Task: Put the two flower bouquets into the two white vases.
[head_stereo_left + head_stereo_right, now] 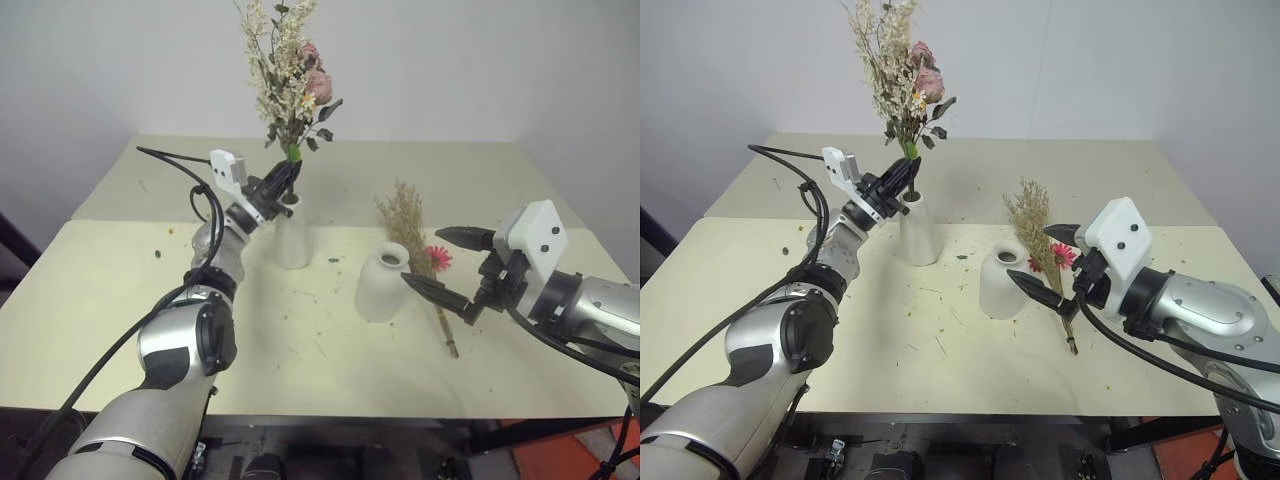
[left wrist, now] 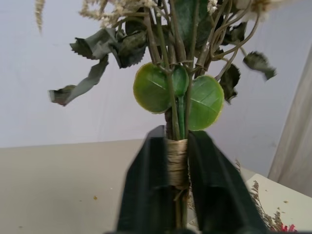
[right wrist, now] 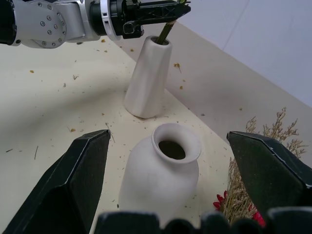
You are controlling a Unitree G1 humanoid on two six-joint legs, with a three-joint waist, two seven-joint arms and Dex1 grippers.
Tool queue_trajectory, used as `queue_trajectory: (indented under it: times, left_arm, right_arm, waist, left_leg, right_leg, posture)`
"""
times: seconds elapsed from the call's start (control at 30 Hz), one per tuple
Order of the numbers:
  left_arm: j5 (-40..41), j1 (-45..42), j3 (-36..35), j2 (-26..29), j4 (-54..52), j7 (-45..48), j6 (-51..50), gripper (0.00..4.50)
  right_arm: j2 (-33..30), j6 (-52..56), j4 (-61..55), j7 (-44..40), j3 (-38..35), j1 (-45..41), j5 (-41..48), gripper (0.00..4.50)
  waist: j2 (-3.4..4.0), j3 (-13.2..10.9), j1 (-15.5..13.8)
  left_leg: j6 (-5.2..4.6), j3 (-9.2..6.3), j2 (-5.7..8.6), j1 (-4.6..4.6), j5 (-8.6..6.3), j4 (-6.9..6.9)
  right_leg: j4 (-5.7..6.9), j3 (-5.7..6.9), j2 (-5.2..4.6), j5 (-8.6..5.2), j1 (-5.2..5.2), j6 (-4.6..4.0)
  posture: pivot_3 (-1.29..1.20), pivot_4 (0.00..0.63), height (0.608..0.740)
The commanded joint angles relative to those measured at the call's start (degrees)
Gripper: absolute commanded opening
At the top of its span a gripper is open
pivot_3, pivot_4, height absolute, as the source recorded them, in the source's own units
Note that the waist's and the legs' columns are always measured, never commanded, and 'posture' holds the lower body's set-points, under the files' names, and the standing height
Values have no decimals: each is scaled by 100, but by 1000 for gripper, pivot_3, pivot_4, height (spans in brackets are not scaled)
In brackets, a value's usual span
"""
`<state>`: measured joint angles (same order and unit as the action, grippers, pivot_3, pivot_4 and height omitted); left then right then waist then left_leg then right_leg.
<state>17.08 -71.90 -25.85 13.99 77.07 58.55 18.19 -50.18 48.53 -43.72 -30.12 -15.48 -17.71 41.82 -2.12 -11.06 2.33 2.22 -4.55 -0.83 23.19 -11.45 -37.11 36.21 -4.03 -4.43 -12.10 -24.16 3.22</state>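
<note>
The cream and pink bouquet [image 1: 290, 70] stands upright, its long axis near vertical, blooms up, with its stem dropping into the mouth of the tall vase [image 1: 291, 232]. My left gripper [image 1: 283, 181] sits just above that vase's rim. In the left wrist view I see what the head views cannot show me: both black fingers [image 2: 146, 190] pressed against the twine-wrapped part of the stem, clamped on it, with two round green leaves just above the wrap. The right wrist view adds the stem actually entering the tall vase's opening.

My left arm reaches forward to the tall vase, forearm angled up, gripper pointing up and toward the vase.

To the right of the tall vase stands the squat vase [image 1: 383, 285], its mouth empty in the right wrist view. The dry tan bouquet [image 1: 420, 250] with the pink-red daisy lies on the table [image 1: 500, 180] just right of the squat vase, sprigs pointing away from me, stem toward me. My right gripper [image 1: 437, 261] hovers beside it, roughly level, aimed at the squat vase, fingers spread wide apart, holding nothing.
</note>
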Motion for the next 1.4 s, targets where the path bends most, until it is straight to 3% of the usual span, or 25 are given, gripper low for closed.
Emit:
queue_trajectory:
  times: [0.03,0.27,0.3,0.47,0.7,0.9,1.03,1.2,1.4]
  left_arm:
    - [70,-44,-9,89,-225,260,-50,2045]
    - [107,36,33,198,-400,677,121,4340]
    - [85,66,66,217,-423,726,159,4457]
    - [91,355,235,464,-638,1387,39,4457]
    - [292,600,191,917,-888,1531,-218,4457]
    - [501,1083,288,1354,-1764,1967,-633,4457]
    - [870,1810,601,1568,-3713,2321,-1610,4457]
    - [719,2939,1173,2206,-6156,2057,-2331,4457]
    - [881,3421,1444,2858,-7654,1808,-2979,4457]
  right_arm:
    - [7,-96,-59,22,-27,-78,2,4500]
    - [23,-252,-3,-59,69,-49,-80,4500]
    - [26,-270,10,-68,88,-51,-93,4500]
    - [76,-412,132,-149,216,-92,-217,4500]
    - [97,-552,249,-263,311,-76,-353,4500]
    - [117,-571,262,-289,273,-6,-406,4500]
    - [48,-318,363,-165,184,-69,-366,4500]
    - [-189,390,821,120,200,-385,-452,4500]
    - [-629,1235,1674,284,613,-923,-860,4500]
  waist:
    - [0,0,2]
    - [0,0,7]
    - [0,0,15]
    - [1,0,26]
    - [0,0,12]
    - [1,0,24]
    - [1,0,19]
    - [3,0,21]
    - [3,0,0]
  left_leg:
    - [0,0,0,0,0,0]
    - [0,0,0,1,0,0]
    - [0,0,0,0,0,0]
    - [0,0,-1,-3,0,0]
    - [0,0,-1,0,0,0]
    - [0,0,-3,-4,0,0]
    - [0,0,-5,-1,0,0]
    - [0,1,-6,-4,0,0]
    - [0,3,-11,-13,0,0]
  right_leg:
    - [0,0,0,0,0,0]
    - [-1,0,0,0,0,0]
    - [0,0,0,0,0,0]
    - [2,-1,0,0,1,0]
    - [0,-1,1,0,-1,0]
    - [5,-1,1,0,0,-1]
    - [3,-1,1,1,-1,-2]
    - [5,-3,0,2,-1,-4]
    - [5,-3,4,-6,3,3]
  posture:
    - [0,150,740]
    - [0,150,740]
    - [0,150,740]
    - [0,150,740]
    - [0,150,740]
    - [0,150,740]
    - [0,150,740]
    - [0,150,740]
    - [0,150,740]
